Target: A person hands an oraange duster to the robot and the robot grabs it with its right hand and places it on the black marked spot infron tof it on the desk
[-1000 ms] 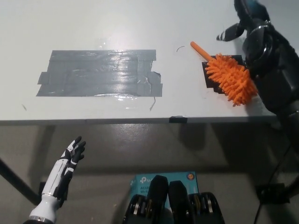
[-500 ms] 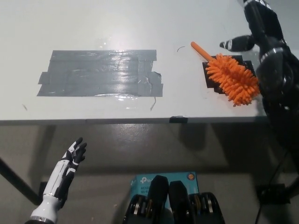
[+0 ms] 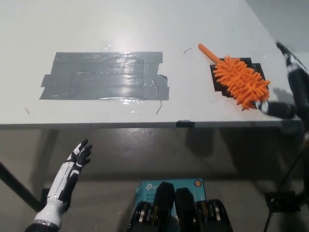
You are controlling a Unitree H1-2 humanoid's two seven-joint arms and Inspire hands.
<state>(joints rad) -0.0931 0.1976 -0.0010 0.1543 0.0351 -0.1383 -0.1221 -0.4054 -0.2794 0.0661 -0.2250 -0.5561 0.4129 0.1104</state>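
The orange duster [image 3: 240, 80] lies on the white desk [image 3: 145, 29], its fluffy head covering most of the black marked spot [image 3: 256, 66] and its handle pointing up-left. My black right hand [image 3: 288, 96] is at the picture's right edge, just right of the duster's near end and off it. It is blurred, with fingers apart and holding nothing. My white left hand [image 3: 72, 166] rests open at the lower left, below the desk's front edge.
A wide patch of grey tape [image 3: 104, 76] covers the desk's left middle. A small black clip [image 3: 184, 123] sits on the front edge. A blue box [image 3: 166, 186] lies on the floor under the desk.
My right hand has pulled away from behind the duster, swinging right and toward the desk's near edge. The duster stays on the black spot. The left hand has barely moved.
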